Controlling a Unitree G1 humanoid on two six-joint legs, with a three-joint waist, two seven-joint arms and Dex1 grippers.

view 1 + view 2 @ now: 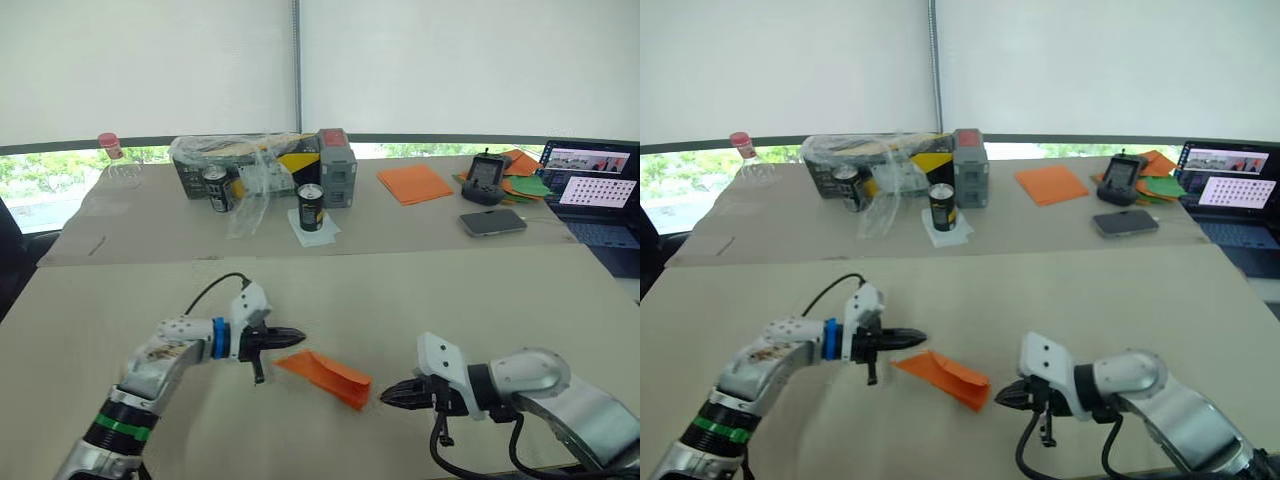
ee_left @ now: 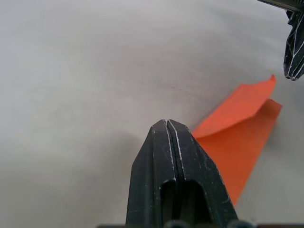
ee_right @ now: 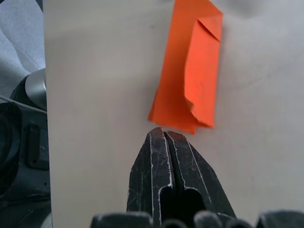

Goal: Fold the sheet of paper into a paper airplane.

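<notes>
1. Left gripper (image 1: 292,336): fingers clenched together with nothing between them. Tip sits just beside the narrow end of the paper airplane (image 1: 326,375); can't tell if it touches the paper.
2. Right gripper (image 1: 396,393): fingers also clenched, empty. Tip is just off the wide end of the wedge, apart from it in the right wrist view.
3. The airplane lies free on the counter (image 1: 420,290), between the two tips and a little toward the left one. It is a folded orange wedge with layered flaps, the upper flap lifting off the lower, and one corner at the wide end curled.
4. Why like this, my read: neither arm holds it, and closed tips at each end look like a poke-or-press posture, good for flattening a crease or nudging the wedge, not for picking it up. Folding looks mostly done; the wings are not clearly spread.
5. Arm pose: both forearms lie low over the counter, coming in from the near edge on their own sides and angled inward, with the tips pointing roughly at each other along the wedge's length.
6. Far counter, well apart: flat orange stack (image 1: 414,184), green papers (image 1: 530,186), two cans, phone, laptop. Not involved.
</notes>
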